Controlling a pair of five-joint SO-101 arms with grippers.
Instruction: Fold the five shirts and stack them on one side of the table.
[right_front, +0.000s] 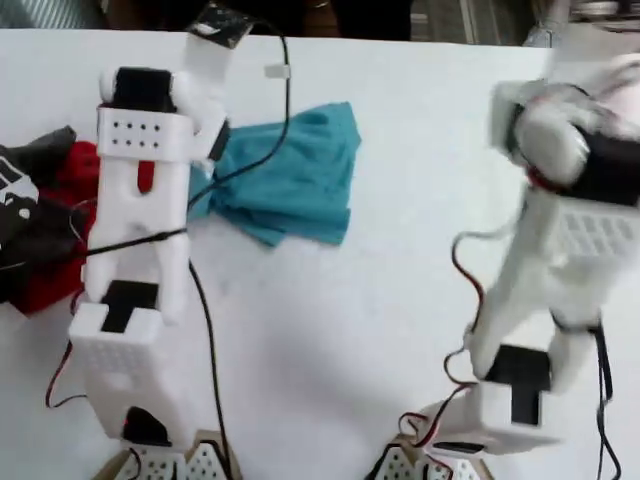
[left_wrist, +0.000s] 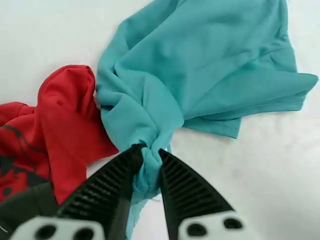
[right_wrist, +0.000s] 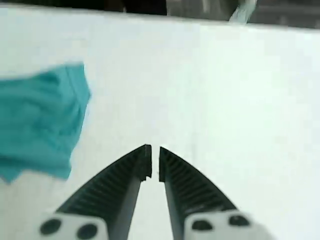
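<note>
**Item 1, my left end effector** (left_wrist: 149, 150): jaws clamped on a bunched, twisted fold of the teal shirt (left_wrist: 210, 65). The cloth is squeezed between both ribbed black fingers (left_wrist: 107, 185). In the high view my left arm covers this grip, so the left wrist view is what shows it.

**Item 2, my right end effector** (right_wrist: 154, 150): jaws drawn together to a thin slit, with nothing between them, over bare white worktop (right_wrist: 225, 90). The teal shirt (right_wrist: 35, 120) lies well apart from it.

**Item 3, teal shirt** (right_front: 290, 175): upper centre of the high frame, crumpled and unfolded. It fans out to the right from the pinched end.

**Item 4, red shirt** (left_wrist: 65, 125): touches the teal shirt at the bunched end and carries a black print. In the high view it sits at the left edge (right_front: 70, 170), partly beneath my left arm.

**Item 5, black garment** (right_front: 35, 215): heaped on the red shirt at the far left of the high view.

**Item 6, black cable** (right_front: 285, 90): crosses the teal shirt's upper edge.
</note>
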